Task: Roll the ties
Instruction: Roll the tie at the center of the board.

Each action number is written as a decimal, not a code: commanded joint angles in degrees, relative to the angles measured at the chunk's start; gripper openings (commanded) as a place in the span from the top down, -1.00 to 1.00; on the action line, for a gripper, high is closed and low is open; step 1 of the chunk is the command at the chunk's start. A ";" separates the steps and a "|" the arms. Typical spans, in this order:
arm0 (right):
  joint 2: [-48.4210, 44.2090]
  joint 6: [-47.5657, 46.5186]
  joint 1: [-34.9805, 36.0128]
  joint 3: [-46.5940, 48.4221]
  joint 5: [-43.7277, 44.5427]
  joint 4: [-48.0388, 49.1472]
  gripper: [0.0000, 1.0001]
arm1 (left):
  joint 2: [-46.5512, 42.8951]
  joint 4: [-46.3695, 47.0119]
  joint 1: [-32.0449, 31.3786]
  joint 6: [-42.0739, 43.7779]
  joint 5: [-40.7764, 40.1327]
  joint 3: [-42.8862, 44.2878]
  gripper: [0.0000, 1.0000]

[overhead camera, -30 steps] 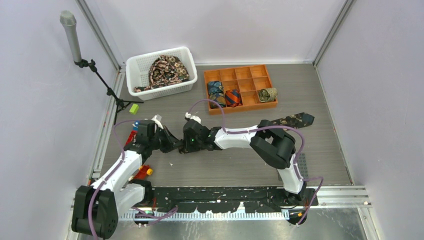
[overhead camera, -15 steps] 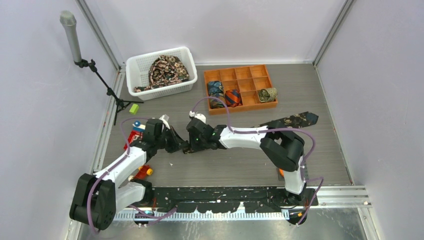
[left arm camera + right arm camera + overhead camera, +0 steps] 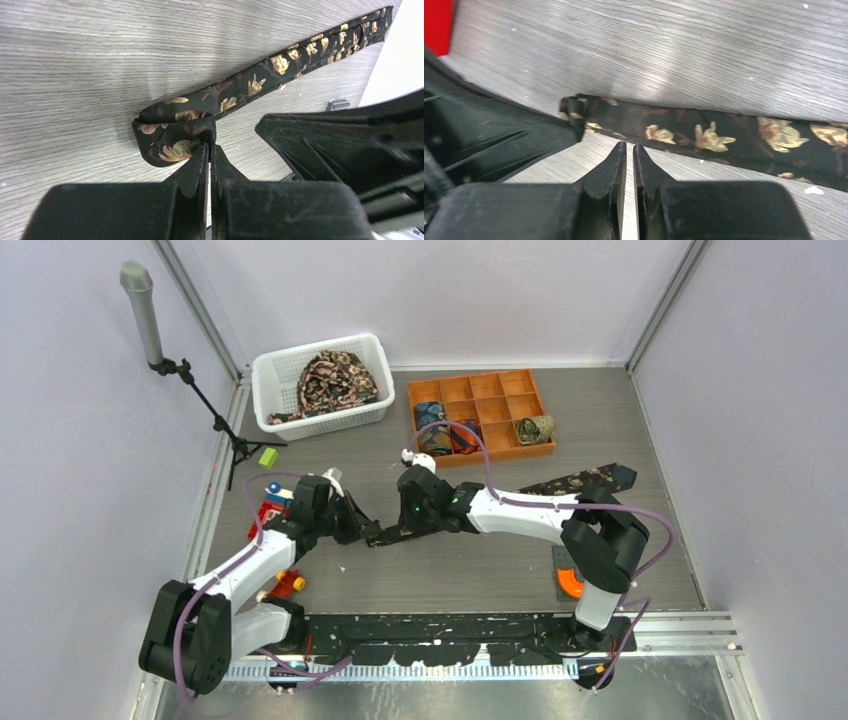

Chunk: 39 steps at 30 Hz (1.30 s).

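A long black tie (image 3: 585, 480) with tan floral print lies across the table, from its wide end at the right to a folded narrow end at centre left. My left gripper (image 3: 366, 532) is shut on that folded end (image 3: 175, 135); its fingertips (image 3: 209, 147) pinch the small loop of fabric just above the table. My right gripper (image 3: 403, 528) is shut and holds nothing. In the right wrist view it (image 3: 629, 146) hovers just short of the tie (image 3: 704, 132), a little right of the left gripper's fingers (image 3: 499, 135). My right arm covers the tie's middle.
A white basket (image 3: 268, 380) at the back left holds a pile of ties (image 3: 335, 380). An orange divided tray (image 3: 520, 385) holds rolled ties (image 3: 465, 435). A microphone stand (image 3: 150, 330), a green block (image 3: 267, 456), red toys (image 3: 268, 510) and an orange disc (image 3: 570, 583) lie around.
My right gripper has drawn back to the right, away from the left gripper, uncovering the tie's folded end. The left gripper shifted slightly right and keeps its hold.
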 commanded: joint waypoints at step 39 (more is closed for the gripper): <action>4.64 0.40 -1.12 -5.59 -1.17 5.26 0.72 | 16.74 16.61 -8.11 -3.02 -2.80 2.34 1.00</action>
